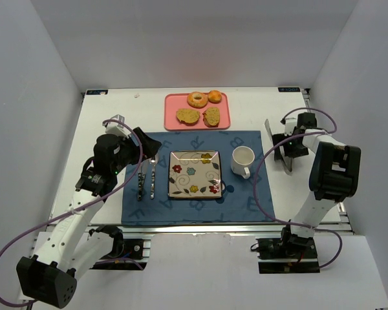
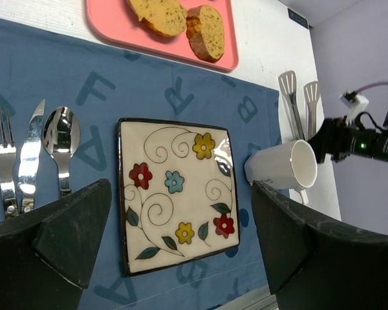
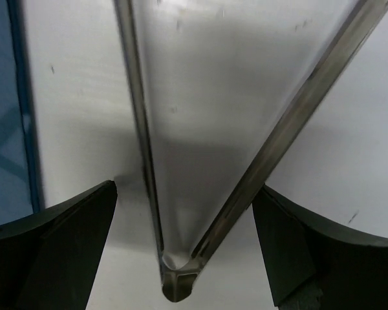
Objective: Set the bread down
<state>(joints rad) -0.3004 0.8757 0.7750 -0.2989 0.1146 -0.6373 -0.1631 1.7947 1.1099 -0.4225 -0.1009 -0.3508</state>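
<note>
Two bread slices (image 1: 188,115) (image 1: 211,116), a ring-shaped bagel (image 1: 197,99) and a bun (image 1: 215,96) lie on a pink tray (image 1: 174,103) at the back. The slices (image 2: 207,29) also show in the left wrist view. An empty square floral plate (image 1: 194,174) (image 2: 181,155) sits mid-placemat. My left gripper (image 1: 145,142) (image 2: 180,194) is open and empty, above the mat's left part. My right gripper (image 1: 288,145) (image 3: 184,194) is open and straddles the hinge end of metal tongs (image 1: 278,145) (image 3: 297,123); its right finger is close against one tong arm.
A white mug (image 1: 242,158) (image 2: 278,168) stands right of the plate. A fork (image 2: 1,161), knife (image 2: 31,155) and spoon (image 2: 61,135) lie left of it on the blue lettered placemat (image 1: 246,200). White walls enclose the table.
</note>
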